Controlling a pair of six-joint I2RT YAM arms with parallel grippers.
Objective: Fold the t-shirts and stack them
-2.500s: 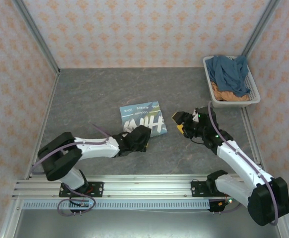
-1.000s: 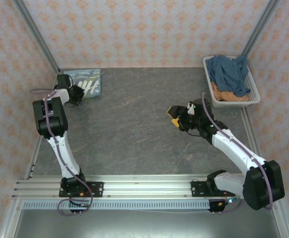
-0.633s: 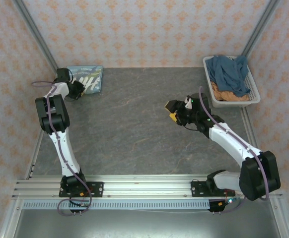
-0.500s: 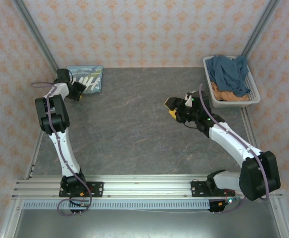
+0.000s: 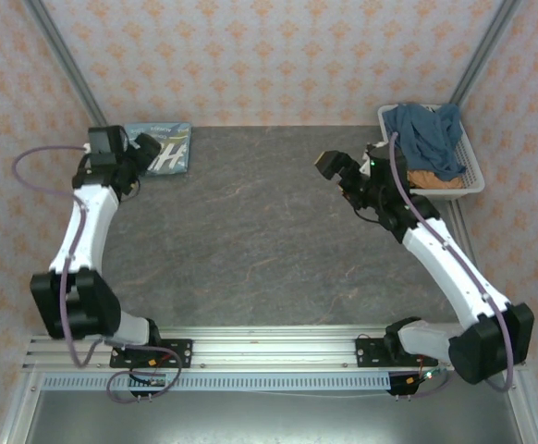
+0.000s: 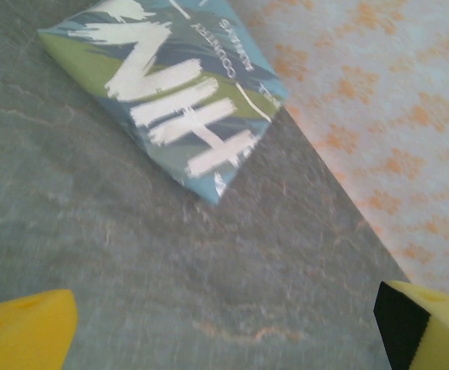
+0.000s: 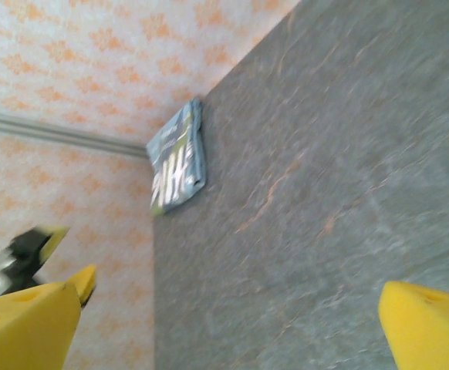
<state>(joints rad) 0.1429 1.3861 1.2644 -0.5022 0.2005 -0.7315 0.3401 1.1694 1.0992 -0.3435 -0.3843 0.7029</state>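
The folded light blue t-shirt (image 6: pixel 163 92) bears big white block letters — "H" and "I" legible — small print too blurred.

The overhead camera is looking down from above and behind the near edge, taking in the whole desk (image 5: pixel 250 259) and the walls (image 5: pixel 250 55) around it. The left wrist camera is sitting close over the far left corner, facing the folded light blue shirt (image 6: pixel 163 100). The right wrist camera is looking from much farther off, low across the desk, toward that same shirt. All three views are sharing this corner.
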